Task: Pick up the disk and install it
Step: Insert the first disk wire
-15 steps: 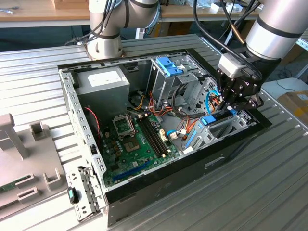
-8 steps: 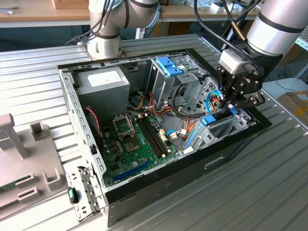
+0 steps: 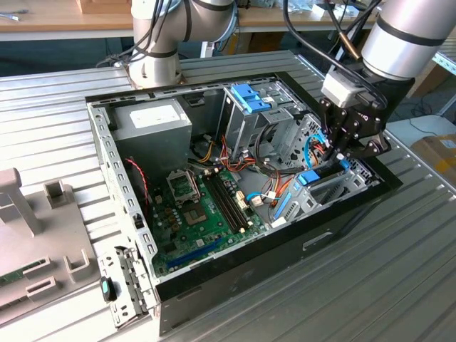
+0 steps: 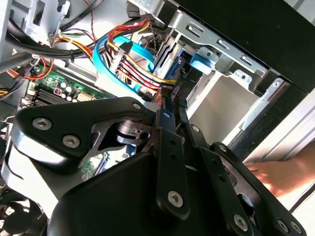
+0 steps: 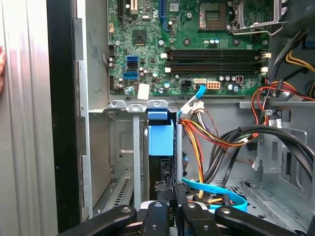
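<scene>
The gripper (image 3: pixel 335 153) is hanging over the drive cage (image 3: pixel 340 187), at the end of the computer case far from the power supply. In the first wrist view its fingers (image 5: pixel 158 216) are lying closed, side by side with only a thin slit between them, and they are gripping the thin black edge of the disk. The disk (image 5: pixel 161 140) is standing on its edge inside one slot of the drive cage, straight ahead of the fingertips, with its blue end facing the motherboard (image 5: pixel 197 49). Its long axis is running in line with the fingers, deeper into the slot.
</scene>
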Motion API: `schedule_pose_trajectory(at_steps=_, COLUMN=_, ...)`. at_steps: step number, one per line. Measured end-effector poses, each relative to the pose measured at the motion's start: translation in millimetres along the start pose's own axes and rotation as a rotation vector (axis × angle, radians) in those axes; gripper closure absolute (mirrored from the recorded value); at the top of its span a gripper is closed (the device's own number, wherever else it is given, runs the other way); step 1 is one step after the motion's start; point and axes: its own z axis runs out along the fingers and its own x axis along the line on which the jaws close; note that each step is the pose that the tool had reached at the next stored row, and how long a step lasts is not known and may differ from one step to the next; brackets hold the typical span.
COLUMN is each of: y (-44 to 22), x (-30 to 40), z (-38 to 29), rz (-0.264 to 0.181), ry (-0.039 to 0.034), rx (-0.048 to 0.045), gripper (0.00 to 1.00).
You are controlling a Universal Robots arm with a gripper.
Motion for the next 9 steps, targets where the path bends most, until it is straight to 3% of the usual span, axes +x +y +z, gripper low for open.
schedule_pose_trajectory(at_steps=3, y=0.0, x=-0.7, z=0.7, rz=-0.001, ry=0.0095, rx=0.0002, gripper=0.84)
schedule_pose_trajectory(at_steps=9, y=-0.9, x=-2.1, z=2.9, rz=-0.001, ry=0.0114, rx=0.0002, gripper=0.84)
